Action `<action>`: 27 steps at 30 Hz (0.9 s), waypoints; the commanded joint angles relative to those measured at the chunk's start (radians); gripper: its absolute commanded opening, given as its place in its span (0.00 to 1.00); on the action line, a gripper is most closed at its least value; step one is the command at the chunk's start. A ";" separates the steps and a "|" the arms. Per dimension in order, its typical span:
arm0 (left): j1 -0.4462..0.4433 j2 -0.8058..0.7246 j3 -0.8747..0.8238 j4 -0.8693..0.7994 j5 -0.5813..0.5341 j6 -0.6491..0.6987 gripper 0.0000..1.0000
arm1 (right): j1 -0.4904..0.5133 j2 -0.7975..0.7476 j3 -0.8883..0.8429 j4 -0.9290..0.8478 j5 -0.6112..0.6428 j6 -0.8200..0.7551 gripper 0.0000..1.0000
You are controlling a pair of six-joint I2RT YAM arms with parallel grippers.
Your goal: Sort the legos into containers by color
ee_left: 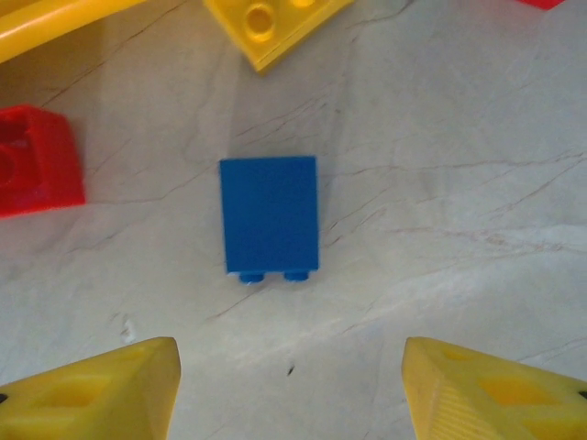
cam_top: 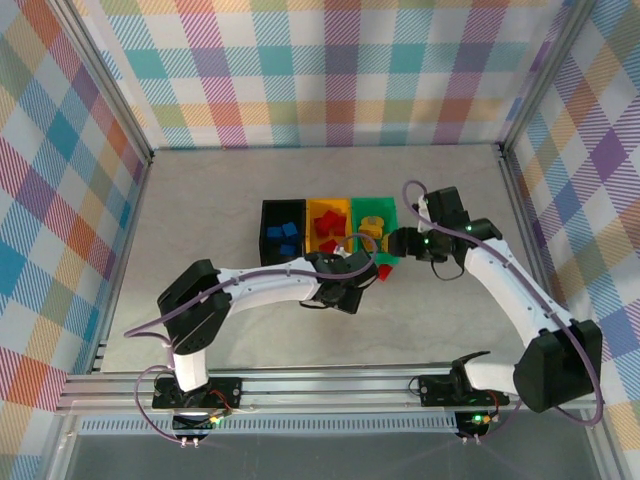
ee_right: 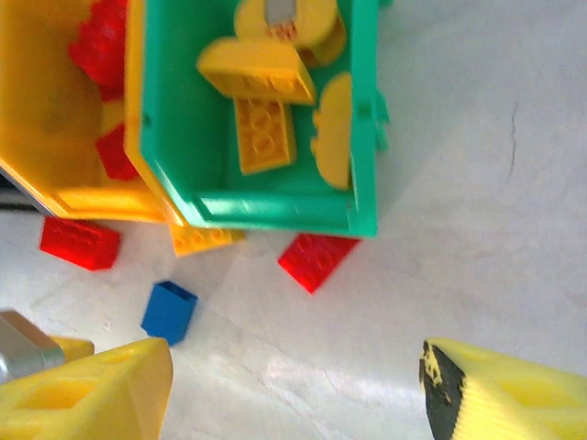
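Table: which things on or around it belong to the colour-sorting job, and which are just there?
Job: black bin, yellow-orange bin, green bin, loose blue brick, loose red brick, loose yellow brick, left gripper, right gripper.
Not job: plaid walls, metal rail.

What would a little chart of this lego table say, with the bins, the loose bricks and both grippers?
black bin: blue bricks inside
yellow bin: red bricks inside
green bin: yellow bricks inside
outside the bins: loose blue brick, two loose red bricks, loose yellow brick
left gripper: open, empty, aimed at the loose blue brick
right gripper: open, empty, by the green bin
sorting: not finished
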 commanded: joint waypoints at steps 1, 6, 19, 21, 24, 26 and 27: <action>0.008 0.040 0.050 0.018 0.015 0.033 0.66 | -0.003 -0.067 -0.045 0.005 -0.009 0.053 0.73; 0.034 0.096 0.078 0.026 0.032 0.047 0.67 | -0.005 -0.125 -0.059 -0.035 0.021 0.053 0.75; 0.089 0.137 0.090 0.049 0.063 0.076 0.58 | -0.020 -0.174 -0.068 -0.076 0.052 0.044 0.77; 0.090 0.143 0.091 0.055 0.068 0.080 0.56 | -0.022 -0.177 -0.066 -0.079 0.053 0.041 0.77; 0.093 0.152 0.095 0.056 0.074 0.082 0.52 | -0.024 -0.181 -0.059 -0.087 0.056 0.038 0.77; 0.095 0.157 0.098 0.054 0.075 0.080 0.49 | -0.026 -0.184 -0.057 -0.091 0.056 0.036 0.77; 0.097 0.159 0.100 0.053 0.076 0.080 0.48 | -0.027 -0.186 -0.058 -0.092 0.058 0.035 0.77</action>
